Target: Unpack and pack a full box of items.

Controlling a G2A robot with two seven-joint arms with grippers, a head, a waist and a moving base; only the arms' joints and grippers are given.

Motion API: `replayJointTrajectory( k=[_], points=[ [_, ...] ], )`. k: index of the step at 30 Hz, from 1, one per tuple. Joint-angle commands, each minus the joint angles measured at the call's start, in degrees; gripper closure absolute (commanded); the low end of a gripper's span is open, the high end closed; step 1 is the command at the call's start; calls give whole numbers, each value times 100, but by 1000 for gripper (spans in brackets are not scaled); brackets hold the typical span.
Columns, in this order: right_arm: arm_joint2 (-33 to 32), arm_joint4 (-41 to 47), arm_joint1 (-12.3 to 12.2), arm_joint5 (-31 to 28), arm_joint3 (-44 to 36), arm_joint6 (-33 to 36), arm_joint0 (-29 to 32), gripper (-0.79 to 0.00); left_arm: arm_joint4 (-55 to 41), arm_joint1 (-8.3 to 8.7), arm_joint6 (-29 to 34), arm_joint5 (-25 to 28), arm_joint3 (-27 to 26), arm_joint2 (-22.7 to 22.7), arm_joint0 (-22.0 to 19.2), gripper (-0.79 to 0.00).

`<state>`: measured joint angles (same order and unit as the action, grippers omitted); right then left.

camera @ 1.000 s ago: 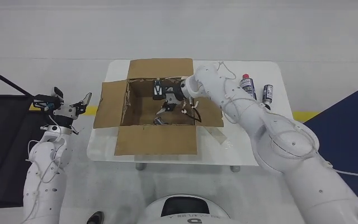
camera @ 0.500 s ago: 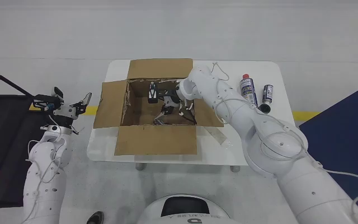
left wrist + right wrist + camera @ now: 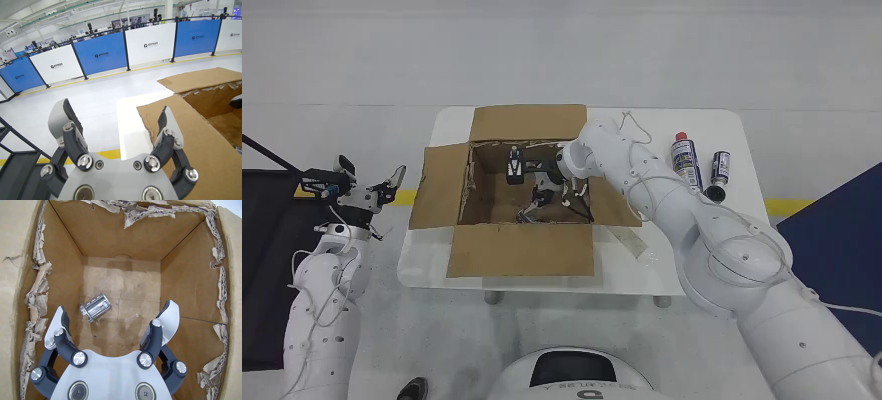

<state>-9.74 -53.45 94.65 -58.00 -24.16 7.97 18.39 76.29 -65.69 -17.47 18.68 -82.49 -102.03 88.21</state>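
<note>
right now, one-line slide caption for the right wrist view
Right arm's open jaws hang inside a torn brown cardboard box, over a ribbed silver metal cylinder lying on its floor.

right gripper (image 3: 116,308) points down, jaws spread wide; left gripper (image 3: 115,106) sits level, jaws spread too.
</note>
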Motion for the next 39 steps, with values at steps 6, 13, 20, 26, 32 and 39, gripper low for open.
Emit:
replayJointTrajectory(
  k=[6,13,20,26,32,39],
  points=[
    [-22,-12,13,65,-96,204,189,-785,0,0,0,0,0,0,0,-785],
    [0,-35,174,0,-177,514,405,-785,0,0,0,0,0,0,0,-785],
    [-10,-36,414,28,164,877,419,-785,0,0,0,0,0,0,0,-785],
    [-16,-54,640,191,441,1234,418,-717,0,0,0,0,0,0,0,-785],
    [-3,-86,879,270,688,1604,479,-539,0,0,0,0,0,0,0,-785],
    [-54,-63,1087,312,956,1690,424,-265,0,0,0,0,0,0,0,-785]
  ],
)
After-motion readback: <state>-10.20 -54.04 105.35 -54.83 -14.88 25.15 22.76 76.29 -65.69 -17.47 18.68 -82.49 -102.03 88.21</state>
